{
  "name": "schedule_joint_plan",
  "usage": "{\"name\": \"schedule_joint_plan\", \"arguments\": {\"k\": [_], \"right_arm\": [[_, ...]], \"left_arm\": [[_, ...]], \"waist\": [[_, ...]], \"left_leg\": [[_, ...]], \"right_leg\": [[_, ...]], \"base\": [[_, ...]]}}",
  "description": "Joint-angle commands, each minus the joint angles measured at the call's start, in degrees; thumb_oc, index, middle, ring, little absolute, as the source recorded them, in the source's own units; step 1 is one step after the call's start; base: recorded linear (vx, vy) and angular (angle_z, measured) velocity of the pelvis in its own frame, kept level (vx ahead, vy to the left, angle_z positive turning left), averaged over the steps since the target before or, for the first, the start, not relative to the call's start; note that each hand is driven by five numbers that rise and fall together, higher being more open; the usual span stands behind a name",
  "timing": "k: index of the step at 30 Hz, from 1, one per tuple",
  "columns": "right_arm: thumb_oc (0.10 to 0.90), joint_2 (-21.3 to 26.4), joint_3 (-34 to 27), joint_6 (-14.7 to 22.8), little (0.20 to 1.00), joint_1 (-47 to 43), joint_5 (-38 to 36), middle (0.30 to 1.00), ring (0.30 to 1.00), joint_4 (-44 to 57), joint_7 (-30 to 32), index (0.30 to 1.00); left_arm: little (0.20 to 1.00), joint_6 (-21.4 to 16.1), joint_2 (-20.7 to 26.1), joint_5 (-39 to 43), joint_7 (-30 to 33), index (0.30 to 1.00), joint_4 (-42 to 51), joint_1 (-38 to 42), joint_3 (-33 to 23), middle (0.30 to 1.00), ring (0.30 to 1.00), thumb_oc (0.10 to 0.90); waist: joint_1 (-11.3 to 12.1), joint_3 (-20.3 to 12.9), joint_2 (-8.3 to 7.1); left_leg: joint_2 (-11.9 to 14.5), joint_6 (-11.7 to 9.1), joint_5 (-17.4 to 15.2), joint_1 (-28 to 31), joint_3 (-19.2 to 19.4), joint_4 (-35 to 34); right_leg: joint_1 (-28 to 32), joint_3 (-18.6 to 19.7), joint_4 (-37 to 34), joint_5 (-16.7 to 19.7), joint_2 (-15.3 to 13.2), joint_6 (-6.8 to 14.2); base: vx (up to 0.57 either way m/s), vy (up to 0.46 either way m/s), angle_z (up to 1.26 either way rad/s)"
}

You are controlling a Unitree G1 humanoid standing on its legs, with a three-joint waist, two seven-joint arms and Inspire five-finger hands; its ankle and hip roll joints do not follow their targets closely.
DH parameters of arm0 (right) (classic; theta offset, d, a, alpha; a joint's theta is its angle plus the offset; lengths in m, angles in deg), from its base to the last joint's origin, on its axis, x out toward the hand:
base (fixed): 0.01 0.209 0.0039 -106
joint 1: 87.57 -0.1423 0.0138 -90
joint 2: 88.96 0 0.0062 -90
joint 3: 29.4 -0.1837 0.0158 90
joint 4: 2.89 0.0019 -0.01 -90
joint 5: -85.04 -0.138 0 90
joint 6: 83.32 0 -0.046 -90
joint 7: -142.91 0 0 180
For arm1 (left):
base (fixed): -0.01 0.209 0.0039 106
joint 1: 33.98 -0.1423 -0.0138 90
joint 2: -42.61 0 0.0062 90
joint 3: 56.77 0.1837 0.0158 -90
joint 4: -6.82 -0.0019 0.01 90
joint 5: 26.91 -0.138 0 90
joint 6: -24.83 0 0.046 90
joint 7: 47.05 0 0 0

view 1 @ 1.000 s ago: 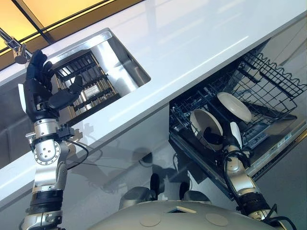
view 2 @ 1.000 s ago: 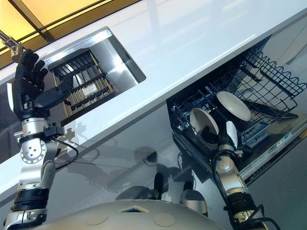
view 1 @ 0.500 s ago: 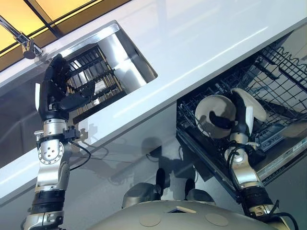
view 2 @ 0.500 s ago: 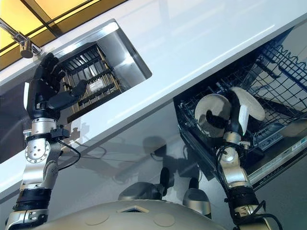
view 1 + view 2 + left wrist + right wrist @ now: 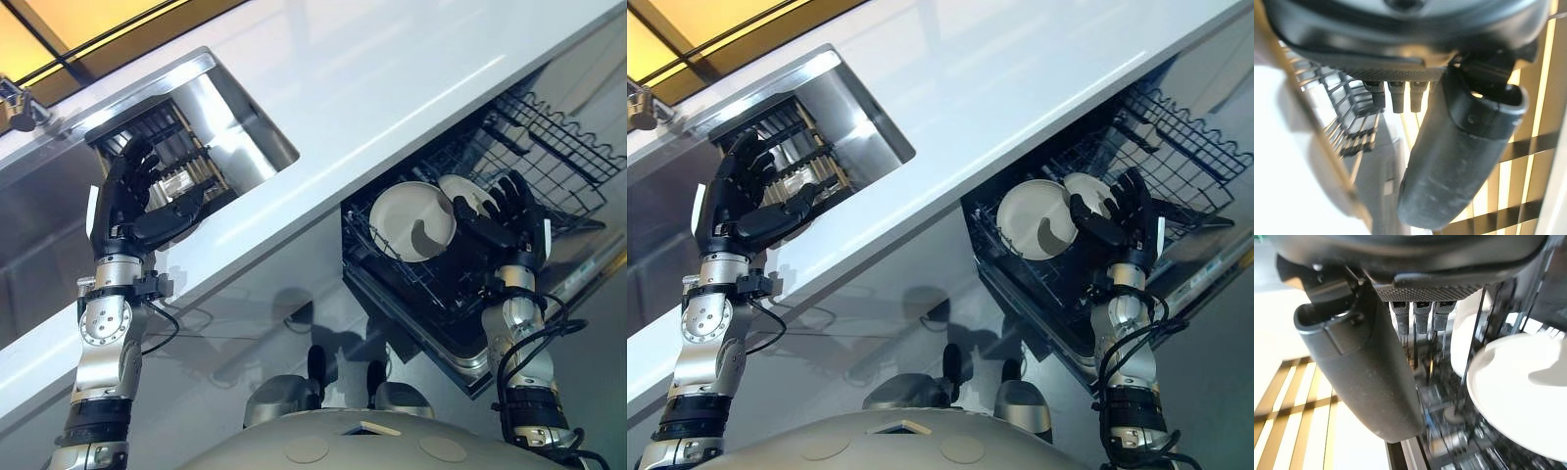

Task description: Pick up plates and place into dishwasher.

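Note:
Two white plates stand on edge in the dishwasher's lower rack (image 5: 549,162): a larger plate (image 5: 409,220) in front and a second plate (image 5: 464,191) just behind it. My right hand (image 5: 507,223) is open and empty, its straight fingers spread beside the second plate and partly covering it. The right wrist view has the thumb (image 5: 1369,367) apart from the nearer plate (image 5: 1520,391). My left hand (image 5: 135,201) is open and empty at the sink's (image 5: 225,108) near corner, over the dark grid in the basin.
A long white counter (image 5: 392,78) runs across the scene, with the steel sink set into it. A tap (image 5: 18,108) shows at the far left. The pulled-out wire rack has free slots toward the right.
My right hand has let go of the plate and drawn back to its right side; the plate now stands in the rack. The camera has shifted. My left hand stays open by the sink.

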Motion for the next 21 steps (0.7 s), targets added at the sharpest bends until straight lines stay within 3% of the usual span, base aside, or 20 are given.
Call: {"name": "schedule_joint_plan", "arguments": {"k": [1,5,11,16,21], "right_arm": [[0.800,1.6,-5.2,7.4,0.900,-2.0,-2.6,0.900,0.900,3.0,3.3,0.900],[0.800,2.7,-8.0,8.7,0.900,-1.8,-4.5,0.900,0.900,-2.2,6.3,0.900],[0.800,6.6,-7.6,8.3,0.900,-3.3,-9.0,0.900,0.900,-10.8,-0.4,0.900],[0.800,10.5,-6.4,6.6,0.900,-6.6,-10.9,0.900,0.900,-16.9,-7.6,0.900],[0.800,12.8,-5.4,6.2,0.900,-8.9,-9.9,0.900,0.900,-19.8,-9.8,0.900]], "left_arm": [[0.900,-5.0,2.8,0.5,0.9,0.900,-1.6,3.3,-5.5,0.900,0.900,0.800],[0.900,-5.2,3.3,0.1,1.9,0.900,-3.8,4.3,-4.7,0.900,0.900,0.800],[0.900,-3.7,4.2,-0.8,4.5,0.900,-6.2,6.7,-2.9,0.900,0.900,0.800],[0.900,-3.2,5.0,3.1,6.1,0.900,-6.8,9.6,-2.5,0.900,0.900,0.800],[0.900,-3.4,5.8,3.9,6.4,0.900,-7.3,11.2,-2.3,0.900,0.900,0.800]], "waist": [[-1.8,-5.5,-0.41],[-2.7,-5.1,0.23],[-3.1,-3.1,3.43],[-3.0,1.1,7.01],[-2.5,3.3,8.86]], "left_leg": [[-1.2,0.3,-8.0,2.4,1.2,0.9],[-1.0,-0.1,-7.9,2.3,1.8,0.6],[-1.0,-0.6,-7.4,0.7,1.6,2.3],[-1.6,-1.3,-6.7,-3.3,0.8,5.3],[-2.1,-1.9,-5.9,-6.1,-0.2,6.9]], "right_leg": [[-5.7,-0.8,8.2,-5.4,0.8,2.7],[-6.0,-0.5,8.4,-5.5,1.0,2.8],[-8.8,-0.5,12.9,-7.1,0.0,2.2],[-14.3,-0.6,20.3,-9.7,-1.2,0.9],[-17.9,-1.4,24.9,-11.4,-1.9,-0.4]], "base": [[0.04,-0.096,-0.15],[0.04,-0.080,-0.18],[0.02,-0.037,-0.05],[-0.09,-0.013,-0.13],[-0.05,-0.016,0.05]]}}
